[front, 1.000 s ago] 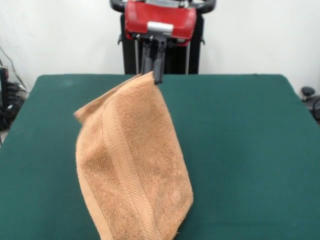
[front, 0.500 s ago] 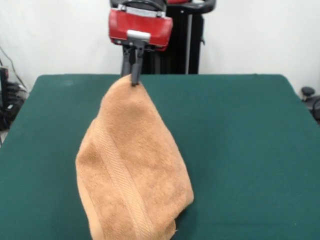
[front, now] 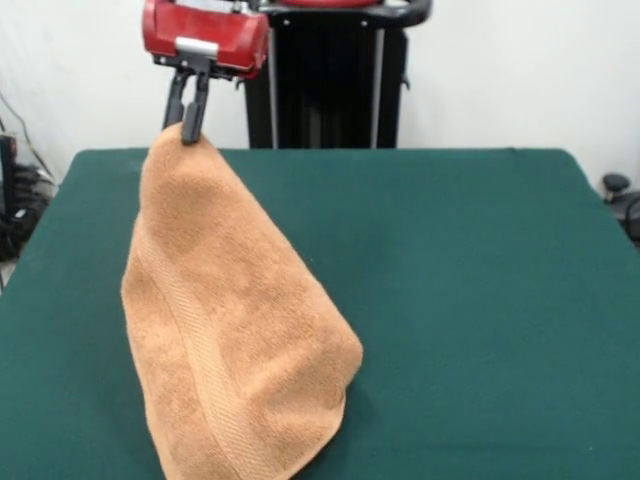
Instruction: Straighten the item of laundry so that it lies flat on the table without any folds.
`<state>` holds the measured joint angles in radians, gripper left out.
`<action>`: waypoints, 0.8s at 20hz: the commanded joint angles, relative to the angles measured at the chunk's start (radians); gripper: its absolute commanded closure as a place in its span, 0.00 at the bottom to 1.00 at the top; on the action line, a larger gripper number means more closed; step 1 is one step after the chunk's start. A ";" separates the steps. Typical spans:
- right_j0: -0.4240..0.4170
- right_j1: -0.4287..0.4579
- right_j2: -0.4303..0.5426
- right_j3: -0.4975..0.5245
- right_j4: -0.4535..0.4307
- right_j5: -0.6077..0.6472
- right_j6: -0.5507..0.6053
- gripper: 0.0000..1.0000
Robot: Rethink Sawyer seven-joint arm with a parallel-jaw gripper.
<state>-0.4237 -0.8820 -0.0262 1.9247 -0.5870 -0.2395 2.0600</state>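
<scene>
One light orange-tan terry towel (front: 225, 330), one dark green cloth-covered counter (front: 470, 300) and one red-and-black end effector (front: 190, 132) are in the front view; there is a single towel and nothing else on the counter.

The end effector hangs at the upper left of the picture, its two dark fingers (front: 198, 110) drawn narrow and pinched on the topmost corner of the towel. From that corner the towel drapes down in a cone-like shape, widening toward the near edge of the counter. Its lower part bunches and rests on the green cloth at the lower left, and the bottom runs out of the picture. One woven band stripe (front: 185, 330) shows along the towel's left side, running from near the top down toward the bottom edge. The towel is folded over on itself, not flat. I cannot make out a label on it.

Against the picture half a second earlier, the end effector has shifted to the picture's left and slightly higher, carrying the gripped corner with it. The towel now leans from lower right up to upper left, where before its peak sat nearer the middle. Its base has also slid leftward on the counter.
</scene>
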 commanded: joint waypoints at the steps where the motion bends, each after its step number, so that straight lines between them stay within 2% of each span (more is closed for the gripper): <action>1: -0.020 0.001 0.193 0.129 -0.041 0.160 0.063 1.00; 9: -0.026 0.048 0.206 0.107 -0.044 0.189 0.036 1.00; 10: -0.032 0.052 0.214 0.106 -0.049 0.179 0.039 0.00; 12: -0.048 0.057 0.237 0.106 -0.040 0.210 0.030 0.00; 16: -0.082 0.084 0.283 0.105 -0.053 0.198 0.030 0.00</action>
<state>-0.4910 -0.8740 0.0857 1.9576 -0.5922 -0.1555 2.0600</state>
